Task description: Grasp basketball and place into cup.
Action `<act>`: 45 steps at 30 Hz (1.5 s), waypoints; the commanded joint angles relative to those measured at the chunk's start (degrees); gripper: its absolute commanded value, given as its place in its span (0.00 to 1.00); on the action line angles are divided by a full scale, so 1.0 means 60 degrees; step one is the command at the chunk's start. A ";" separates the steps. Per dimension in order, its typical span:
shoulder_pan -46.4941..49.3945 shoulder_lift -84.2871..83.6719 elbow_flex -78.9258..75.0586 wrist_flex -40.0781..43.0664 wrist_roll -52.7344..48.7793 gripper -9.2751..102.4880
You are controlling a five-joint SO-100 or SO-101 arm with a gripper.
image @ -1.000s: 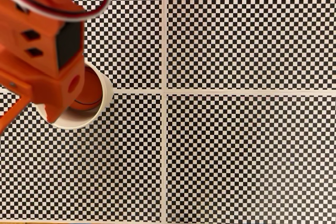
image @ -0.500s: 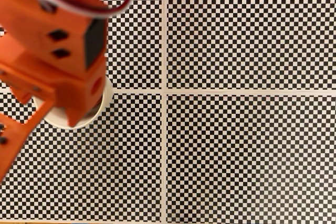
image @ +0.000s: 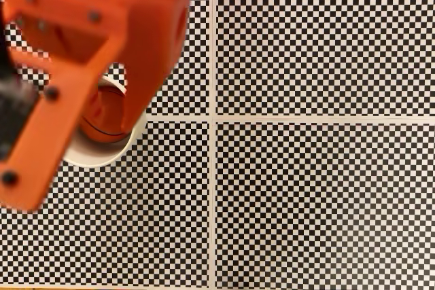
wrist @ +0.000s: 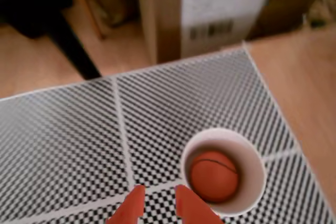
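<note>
Item one: small orange-brown mini basketball [wrist: 213, 176] with thin black seam lines, lying at the bottom inside the cream-white paper cup [wrist: 257, 174], free of any grip; it sits well below the rolled rim with room around it, since the mouth is wider than the ball. Item two: the cup itself, upright on the black-and-white checkered mat [image: 319, 202] that covers the table, beside the crossing of the mat's pale dividing lines; in the fixed view its rim [image: 102, 159] shows beneath the arm with the ball's curve visible inside. Item three: bright-orange plastic end effector [wrist: 158, 205], its two finger tips entering the wrist view from the lower edge, parted by a narrow gap and pinching nothing, raised above the mat just left of the cup. In the fixed view the orange arm body [image: 102, 25] looms large and blurred close to the lens, suggesting height above the cup. Item four: brown cardboard box [wrist: 210, 14] with a white barcode label, on the wooden floor beyond the mat. Judgement: placement appears complete; the empty fingers stand clear so the cup is not knocked.
</note>
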 commanded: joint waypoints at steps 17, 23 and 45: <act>-0.1831 0.7310 0.7134 -0.1743 -0.0615 0.08; -0.2168 0.8613 0.8086 -0.1831 -0.0601 0.08; -0.2241 1.1558 1.2334 -0.4146 0.0059 0.08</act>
